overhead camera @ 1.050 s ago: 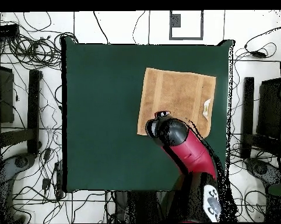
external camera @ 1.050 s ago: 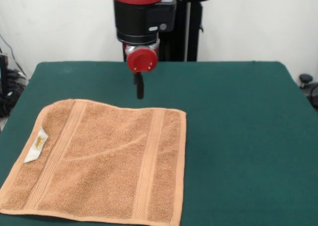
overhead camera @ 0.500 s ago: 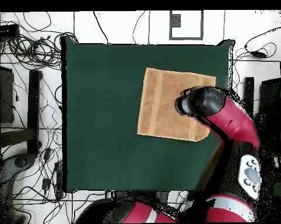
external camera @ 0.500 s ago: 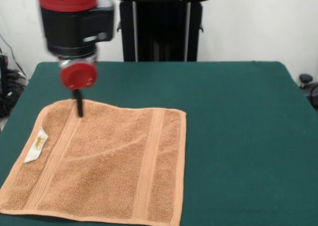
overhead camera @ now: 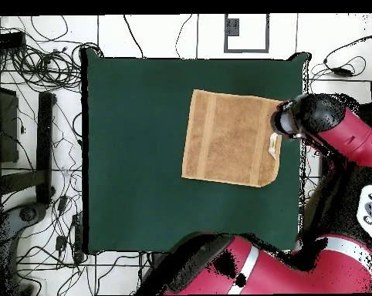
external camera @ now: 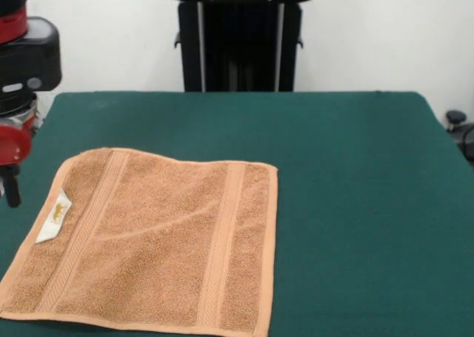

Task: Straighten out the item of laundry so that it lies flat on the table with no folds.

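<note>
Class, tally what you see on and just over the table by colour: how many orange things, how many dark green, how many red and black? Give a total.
Orange: 1, the towel
Dark green: 1, the table
Red and black: 1, the robot arm with its gripper at the table's edge
Total: 3

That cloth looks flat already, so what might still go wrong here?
The gripper hangs well above the table beside the towel, near the edge with the white tag. If it sweeps back across much lower, it might catch that edge and fold it. The towel lies clear of the table's edges, so a small nudge should not push it off.
</note>
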